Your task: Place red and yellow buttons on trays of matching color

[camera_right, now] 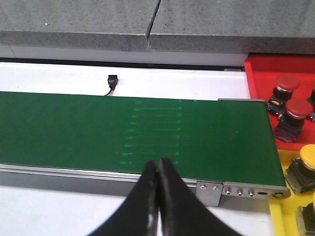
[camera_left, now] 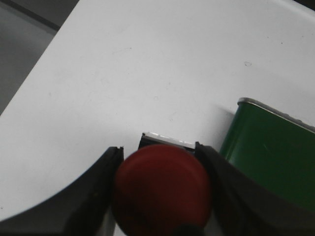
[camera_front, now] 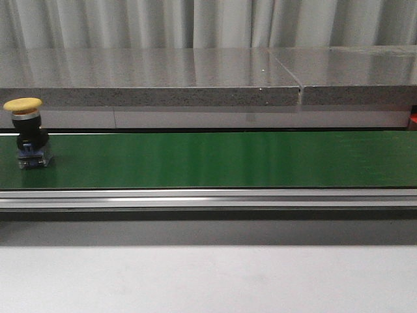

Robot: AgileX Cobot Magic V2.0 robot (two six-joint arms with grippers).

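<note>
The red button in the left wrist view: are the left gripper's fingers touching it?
Touching. In the left wrist view, the red button sits between the left gripper's fingers, with both dark fingers pressed against its sides and no gap visible.

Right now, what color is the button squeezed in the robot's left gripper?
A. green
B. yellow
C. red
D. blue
C. In the left wrist view, the left gripper is shut on a red button, its round red cap filling the space between the dark fingers. The yellow button sits on the green belt instead.
</note>
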